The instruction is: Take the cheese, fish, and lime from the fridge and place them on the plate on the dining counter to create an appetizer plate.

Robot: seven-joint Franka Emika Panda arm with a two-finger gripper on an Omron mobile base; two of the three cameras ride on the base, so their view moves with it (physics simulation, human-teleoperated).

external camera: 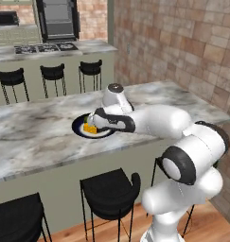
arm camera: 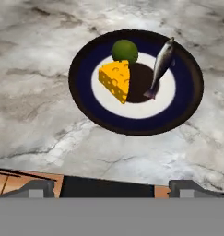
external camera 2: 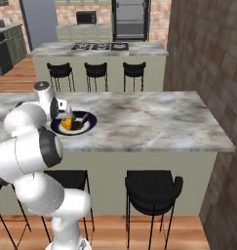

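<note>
The cheese [arm camera: 116,81], a yellow wedge with holes, lies on the plate [arm camera: 85,99], on the white ring with its tip reaching toward the dark centre. The lime [arm camera: 125,50] sits just beside the cheese, touching or nearly touching its broad end, and straddles the white ring and the blue rim. The fish [arm camera: 160,64], slim and grey, lies on the other side of the dark centre, its head out over the blue rim and its tail on the edge of the centre, apart from the cheese. The plate rests flat on the dining counter [arm camera: 35,92], on grey-white marble, near the robot's edge of the top. The gripper [arm camera: 111,186] hangs above the plate with its two dark finger tips spread wide and nothing between them; it touches none of the food. In the left base view the gripper [external camera: 93,121] stands over the plate [external camera: 78,127] with the cheese [external camera: 90,128] just under it; in the right base view the gripper [external camera 2: 66,113] covers part of the plate [external camera 2: 88,122], and the cheese [external camera 2: 67,124] shows below it. Black stools [external camera: 109,189] stand along the near side of the counter, and more stools [external camera 2: 95,69] line the far counter with the cooktop [external camera 2: 100,47]. A brick wall [external camera: 182,42] runs along the right.
</note>
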